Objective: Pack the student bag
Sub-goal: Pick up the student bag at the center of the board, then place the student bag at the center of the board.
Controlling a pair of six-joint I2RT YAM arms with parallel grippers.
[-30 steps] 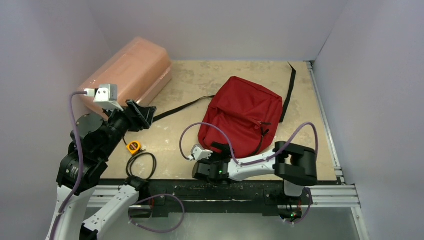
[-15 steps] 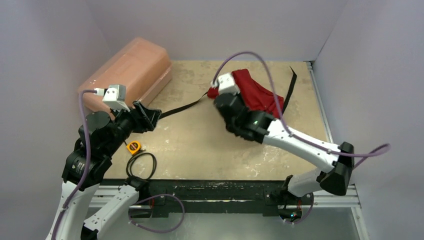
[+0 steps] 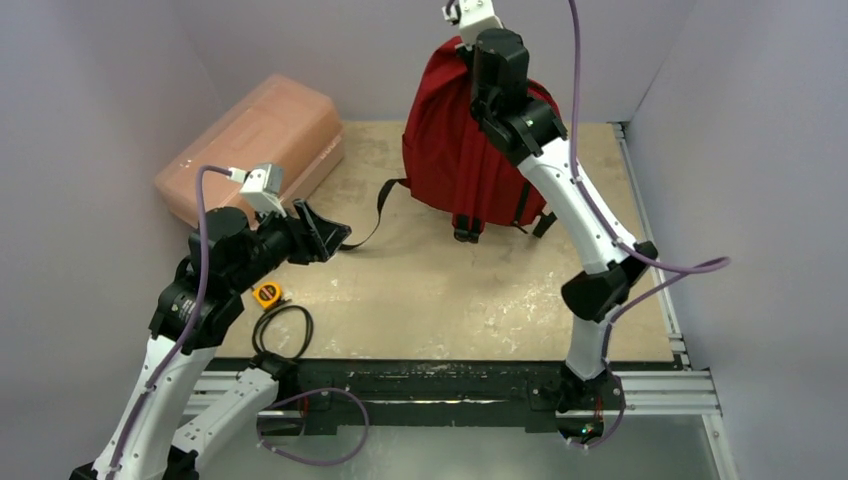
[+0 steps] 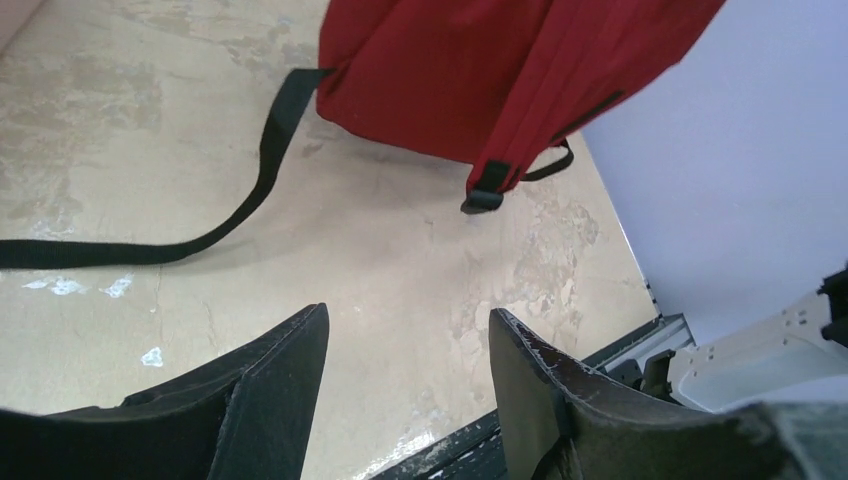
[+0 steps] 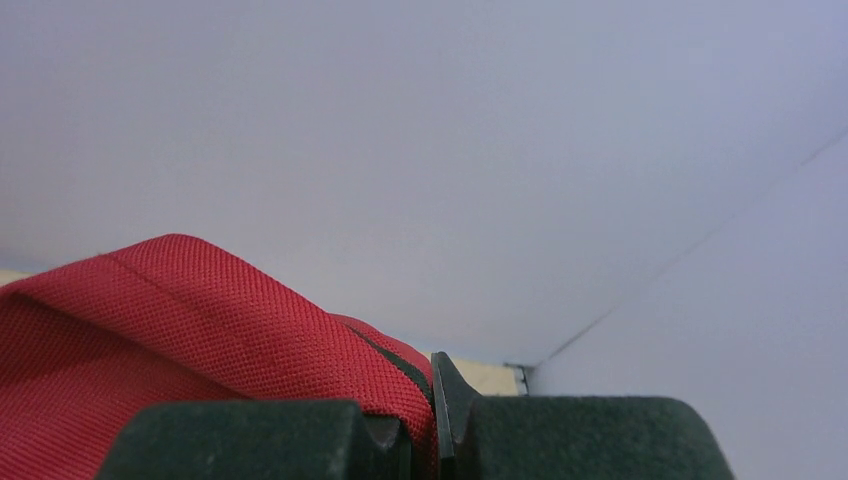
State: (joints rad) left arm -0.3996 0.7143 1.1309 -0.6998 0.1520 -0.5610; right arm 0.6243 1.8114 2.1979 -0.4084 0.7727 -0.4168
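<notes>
The student bag [image 3: 445, 150], dark red with black straps, hangs upright at the back of the table, its bottom touching or just above the surface. My right gripper [image 3: 470, 70] is shut on the fabric at its top; in the right wrist view red cloth [image 5: 200, 330] is pinched between the jaws of the right gripper [image 5: 430, 400]. My left gripper [image 3: 335, 235] hovers open and empty left of the bag, above the table. In the left wrist view the left gripper [image 4: 408, 315] points toward the bag's lower corner [image 4: 480, 70].
A pink translucent box [image 3: 255, 140] lies at the back left. A yellow tape measure [image 3: 266, 294] and a coiled black cable [image 3: 285, 330] sit near the left arm. A loose black strap [image 4: 260, 170] trails from the bag across the table. Walls close in on three sides.
My right gripper shut on the bag near the front edge and raised it from lying flat to hanging upright at the back. My left gripper drifted a little right.
</notes>
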